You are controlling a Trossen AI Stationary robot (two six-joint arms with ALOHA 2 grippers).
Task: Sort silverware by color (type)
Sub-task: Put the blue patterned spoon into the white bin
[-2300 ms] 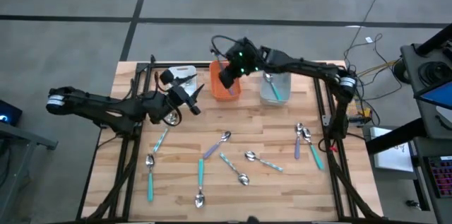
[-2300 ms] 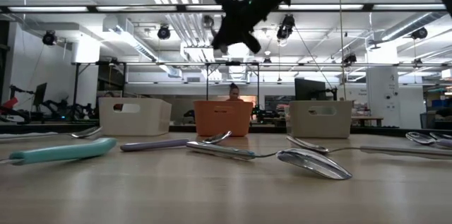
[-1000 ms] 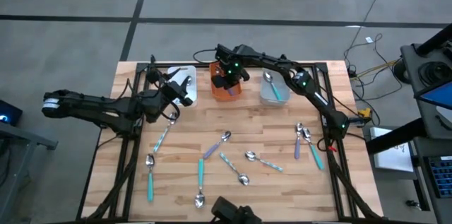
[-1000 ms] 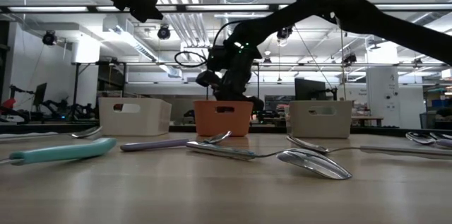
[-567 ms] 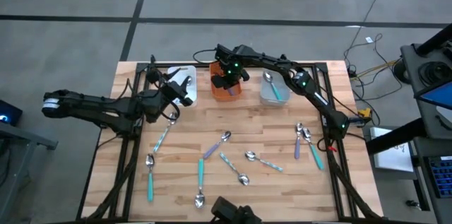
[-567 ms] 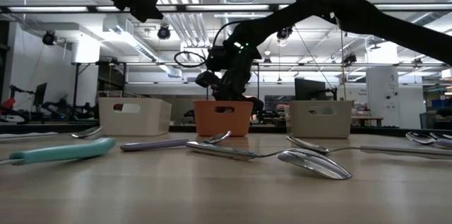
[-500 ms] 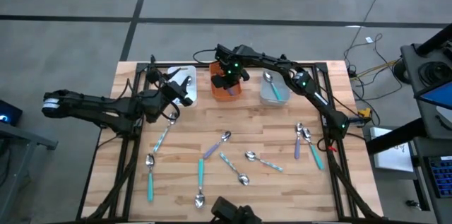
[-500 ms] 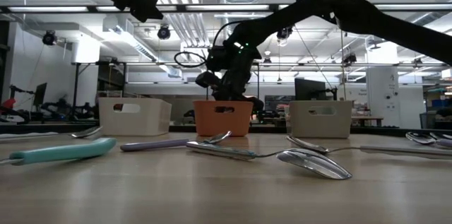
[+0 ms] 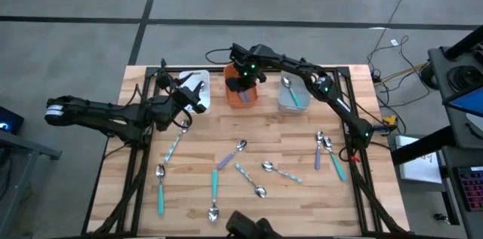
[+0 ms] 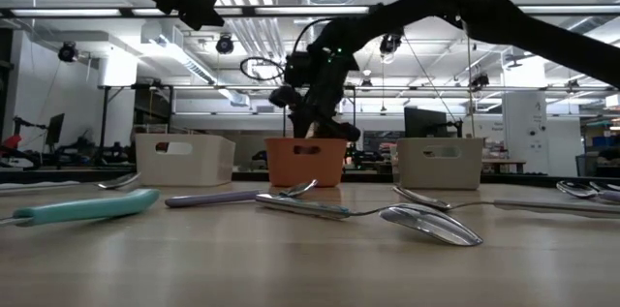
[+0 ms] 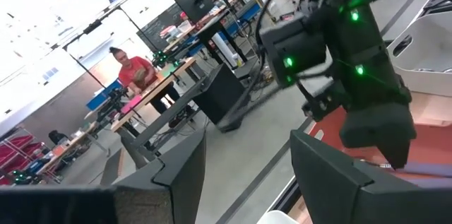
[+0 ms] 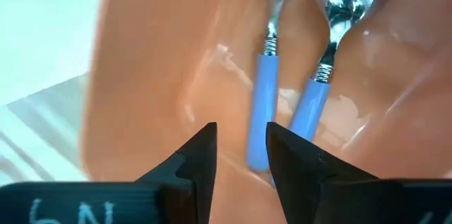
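Note:
My right gripper (image 12: pixel 240 164) hangs open over the orange bin (image 9: pixel 238 96), fingers slanting down into it. Below them two spoons with lavender-blue handles (image 12: pixel 258 121) (image 12: pixel 308 107) lie on the bin's floor, bowls toward its far wall. The low view shows that gripper (image 10: pixel 313 129) just above the bin's rim (image 10: pixel 306 142). My left gripper (image 11: pixel 247 174) waits open and level beside the white bin (image 9: pixel 198 82), with nothing between its fingers. Several spoons with teal, purple and pale handles lie flat on the table, among them a teal one (image 9: pixel 213 185) and a purple one (image 9: pixel 227 158).
A grey bin (image 9: pixel 293 96) right of the orange one holds a teal-handled spoon. Loose spoons fill the table's middle and right (image 9: pixel 330 156), and two lie at the near left (image 9: pixel 160 188). Black frame rails (image 9: pixel 136 156) run along both table sides.
My right gripper has come down low over the orange bin, staying over the same spot. The spoons on the table have kept still.

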